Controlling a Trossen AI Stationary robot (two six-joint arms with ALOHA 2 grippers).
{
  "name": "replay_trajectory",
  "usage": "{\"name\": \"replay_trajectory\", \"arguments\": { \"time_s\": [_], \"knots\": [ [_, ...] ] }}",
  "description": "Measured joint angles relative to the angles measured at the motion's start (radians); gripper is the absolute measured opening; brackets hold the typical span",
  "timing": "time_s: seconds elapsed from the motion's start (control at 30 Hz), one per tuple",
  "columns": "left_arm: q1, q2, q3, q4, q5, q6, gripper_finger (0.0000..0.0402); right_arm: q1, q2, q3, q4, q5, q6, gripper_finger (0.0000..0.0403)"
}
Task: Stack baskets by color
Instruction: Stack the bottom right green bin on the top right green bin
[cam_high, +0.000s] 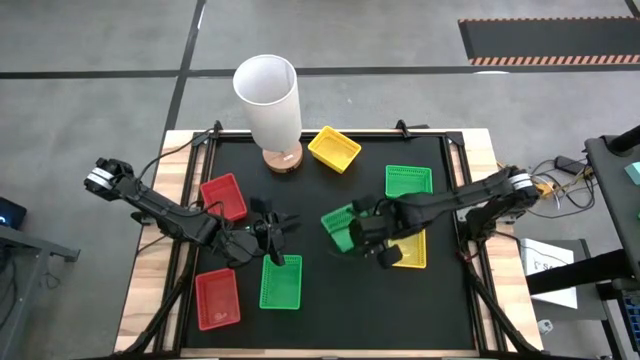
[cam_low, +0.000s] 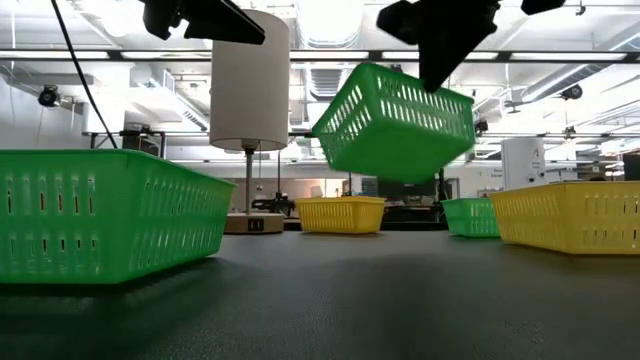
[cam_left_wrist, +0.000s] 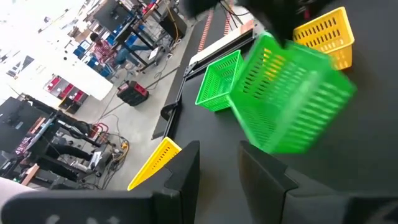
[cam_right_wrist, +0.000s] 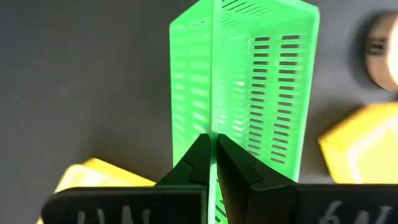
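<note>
My right gripper (cam_right_wrist: 214, 163) is shut on a green basket (cam_low: 395, 120), which hangs tilted in the air over the middle of the black mat (cam_high: 330, 320). My left gripper (cam_left_wrist: 217, 171) stands open to the left of it (cam_high: 282, 228), with nothing between its fingers, above another green basket (cam_high: 281, 281) that rests flat on the mat. A third green basket (cam_high: 408, 181) lies at the right. Two yellow baskets (cam_high: 334, 148) (cam_high: 412, 250) and two red ones (cam_high: 223, 196) (cam_high: 217, 298) lie flat on the mat. My right gripper pinches one side wall of the green basket at its rim (cam_right_wrist: 213, 127), one finger inside the basket and one outside. The fingers come from above, slanting down. The basket hangs below them, tilted, lifted clear of the mat (cam_low: 395, 120).
A tall white cylinder (cam_high: 268, 95) on a round wooden base (cam_high: 283, 158) stands at the far side of the mat, beside the yellow basket. The mat's near right part is bare. Wooden table edges (cam_high: 150, 290) frame the mat.
</note>
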Motion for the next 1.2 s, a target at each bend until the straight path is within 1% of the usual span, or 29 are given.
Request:
{"name": "replay_trajectory", "arguments": {
  "time_s": [0.13, 0.23, 0.43, 0.6, 0.8, 0.97, 1.07, 1.2],
  "knots": [
    [0.0, 0.0, 0.0, 0.0, 0.0, 0.0, 0.0093, -0.043, -0.076, -0.03, -0.027, 0.057, 0.041, 0.0008],
    [0.0, 0.0, 0.0, -0.001, 0.0, 0.0, 0.0093, -0.076, -0.145, -0.081, -0.042, 0.121, 0.087, 0.0008],
    [0.0, 0.0, 0.0, -0.001, -0.002, 0.0, 0.0093, -0.127, -0.285, -0.239, -0.042, 0.25, 0.181, 0.0008],
    [0.0, 0.0, 0.0, 0.0, -0.005, 0.0, 0.0093, -0.137, -0.383, -0.376, -0.044, 0.367, 0.263, 0.0008],
    [0.001, 0.0, -0.002, 0.0, -0.005, 0.001, 0.0093, -0.137, -0.457, -0.504, -0.05, 0.403, 0.365, 0.0008],
    [0.001, 0.0, -0.002, 0.0, -0.005, 0.001, 0.0093, -0.152, -0.478, -0.585, -0.066, 0.413, 0.406, 0.0008],
    [0.001, 0.0, -0.002, 0.0, -0.004, 0.001, 0.0093, -0.162, -0.478, -0.618, -0.06, 0.413, 0.415, 0.0008],
    [0.001, 0.0, -0.002, 0.0, -0.004, 0.001, 0.0093, -0.167, -0.462, -0.62, -0.049, 0.413, 0.406, 0.0008]
  ]
}}
